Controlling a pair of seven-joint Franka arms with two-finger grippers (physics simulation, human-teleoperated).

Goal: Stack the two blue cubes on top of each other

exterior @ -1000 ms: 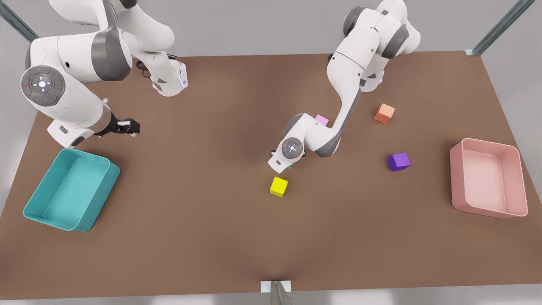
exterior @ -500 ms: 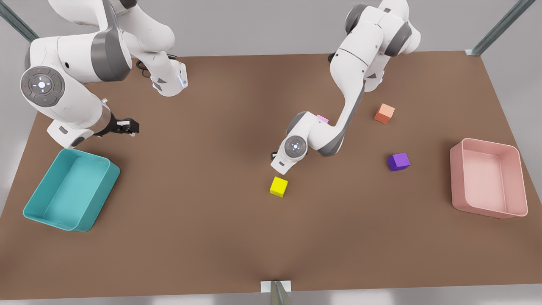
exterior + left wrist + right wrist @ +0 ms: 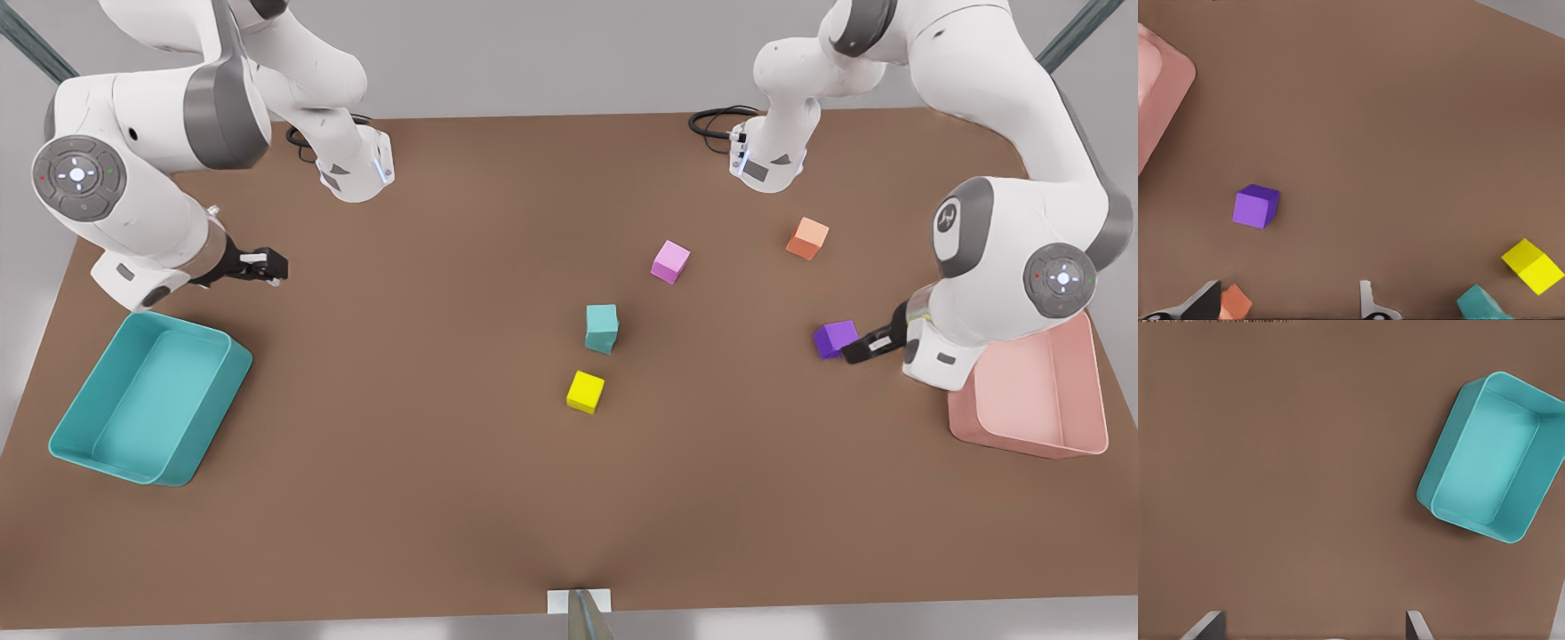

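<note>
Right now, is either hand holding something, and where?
Nothing: left hand, by the purple cube, and right hand, near the teal bin, are open and empty.

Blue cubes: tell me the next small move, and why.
The blue cubes look already stacked, standing free of both arms. I'd just raise the left gripper, fingers open, a little away from the nearby purple cube so nothing gets nudged. The right gripper waits open by the teal bin.
</note>
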